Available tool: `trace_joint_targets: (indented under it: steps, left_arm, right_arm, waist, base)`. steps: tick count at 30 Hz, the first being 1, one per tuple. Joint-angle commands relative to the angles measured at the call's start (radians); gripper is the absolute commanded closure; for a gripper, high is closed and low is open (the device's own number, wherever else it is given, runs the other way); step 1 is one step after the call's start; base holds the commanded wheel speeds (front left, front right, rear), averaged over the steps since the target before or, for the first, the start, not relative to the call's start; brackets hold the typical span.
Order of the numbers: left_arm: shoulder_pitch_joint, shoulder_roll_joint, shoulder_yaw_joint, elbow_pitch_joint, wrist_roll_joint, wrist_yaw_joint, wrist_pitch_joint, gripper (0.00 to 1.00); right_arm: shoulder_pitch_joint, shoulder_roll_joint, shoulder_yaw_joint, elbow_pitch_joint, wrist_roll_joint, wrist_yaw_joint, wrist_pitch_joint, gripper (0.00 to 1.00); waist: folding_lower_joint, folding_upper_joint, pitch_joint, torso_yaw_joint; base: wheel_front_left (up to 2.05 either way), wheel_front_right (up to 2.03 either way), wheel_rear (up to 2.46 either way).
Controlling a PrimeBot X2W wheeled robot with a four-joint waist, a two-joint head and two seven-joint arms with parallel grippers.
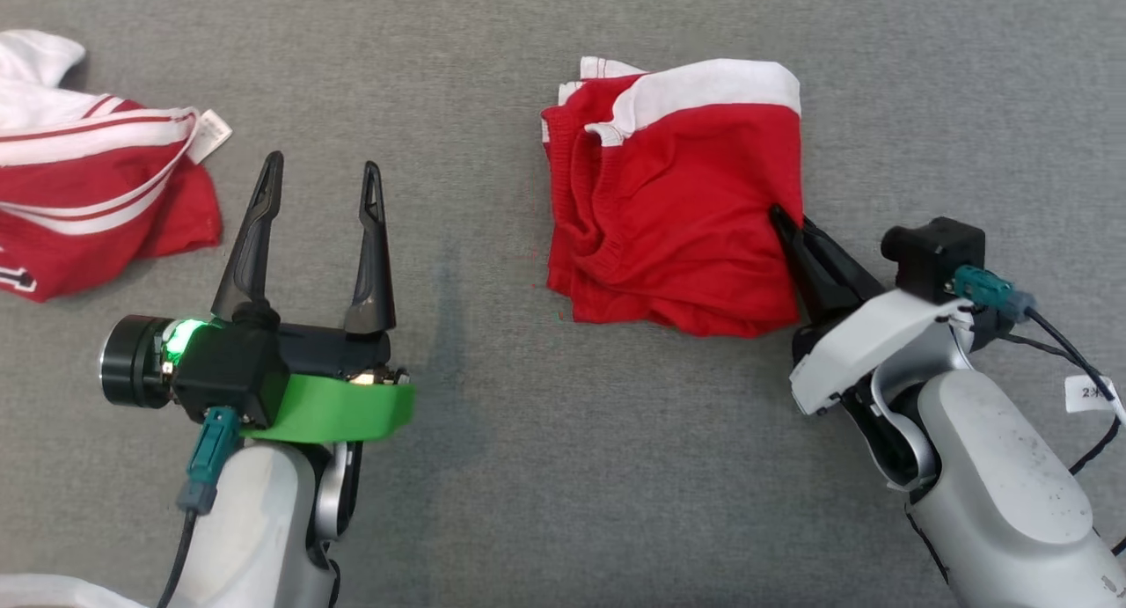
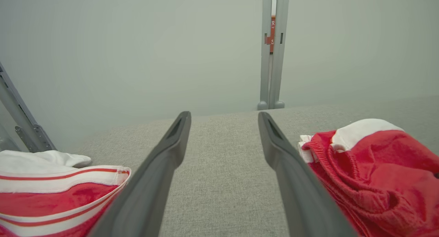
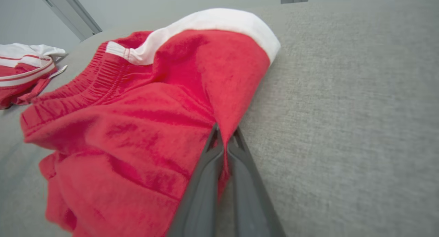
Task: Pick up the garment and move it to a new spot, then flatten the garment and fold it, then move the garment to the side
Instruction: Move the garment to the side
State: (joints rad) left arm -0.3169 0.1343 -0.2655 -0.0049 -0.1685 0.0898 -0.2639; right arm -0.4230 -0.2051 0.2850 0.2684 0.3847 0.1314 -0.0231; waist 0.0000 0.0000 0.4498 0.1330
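Garment lies folded, its right edge pinched by the right tool. Left tool, left of it, stands wide, empty.

Left gripper spread wide; right gripper pinched closed on garment.

Red garment lies folded into a rough square on the grey counter. A white band runs along its far edge, the elastic waistband bunches at its left, and its right edge is pinched in the right gripper.
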Motion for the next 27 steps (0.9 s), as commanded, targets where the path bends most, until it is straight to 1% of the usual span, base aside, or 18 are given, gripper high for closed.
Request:
trace_joint_targets:
  steps: [1,6,8,12,15,16,22,25,27]
  left_arm:
    - [0.006,0.01,0.001,-0.016,0.013,-0.004,0.0,0.0]
    - [-0.024,0.044,-0.016,-0.058,0.042,-0.022,0.01,0.0]
    - [-0.045,0.057,-0.029,-0.077,0.051,-0.033,0.025,0.0]
    - [-0.098,0.061,-0.064,-0.108,0.078,-0.055,0.051,0.0]
    - [-0.143,0.058,-0.092,-0.13,0.094,-0.074,0.066,0.0]
    - [-0.16,0.056,-0.104,-0.135,0.098,-0.082,0.068,0.0]
    - [-0.231,0.043,-0.144,-0.145,0.114,-0.106,0.065,0.0]
    - [-0.254,0.033,-0.163,-0.14,0.119,-0.114,0.058,0.0]
    - [-0.264,0.029,-0.171,-0.137,0.119,-0.116,0.053,0.0]
  right_arm:
    - [0.016,-0.015,0.01,-0.011,0.016,-0.001,-0.019,1.0]
    - [0.021,-0.083,0.017,-0.017,0.055,-0.001,-0.067,1.0]
    - [0.011,-0.118,0.005,-0.004,0.077,-0.001,-0.07,1.0]
    - [-0.053,-0.209,-0.037,0.021,0.112,-0.001,-0.086,1.0]
    - [-0.103,-0.294,-0.073,0.05,0.13,-0.001,-0.084,1.0]
    - [-0.123,-0.331,-0.087,0.066,0.132,-0.001,-0.078,1.0]
    - [-0.245,-0.491,-0.168,0.162,0.119,-0.002,-0.068,1.0]
    - [-0.295,-0.543,-0.218,0.224,0.106,-0.001,-0.063,1.0]
    - [-0.319,-0.564,-0.247,0.257,0.1,-0.001,-0.067,1.0]
  waist:
    - [0.0,0.0,0.006,-0.112]
    - [0.0,0.0,0.039,-0.237]
    - [0.0,0.0,0.066,-0.271]
    - [0.0,0.0,0.138,-0.301]
    - [0.0,0.0,0.201,-0.3]
    - [0.0,0.0,0.224,-0.294]
    - [0.0,0.0,0.321,-0.254]
    - [0.0,0.0,0.345,-0.229]
    - [0.0,0.0,0.353,-0.217]
  base:
    - [0.0,0.0,0.0]
    - [0.0,0.0,0.0]
    - [0.0,0.0,0.0]
    - [0.0,0.0,0.0]
    - [0.0,0.0,0.0]
    - [0.0,0.0,0.0]
    - [0.0,0.0,0.0]
    - [0.0,0.0,0.0]
    - [0.0,0.0,0.0]
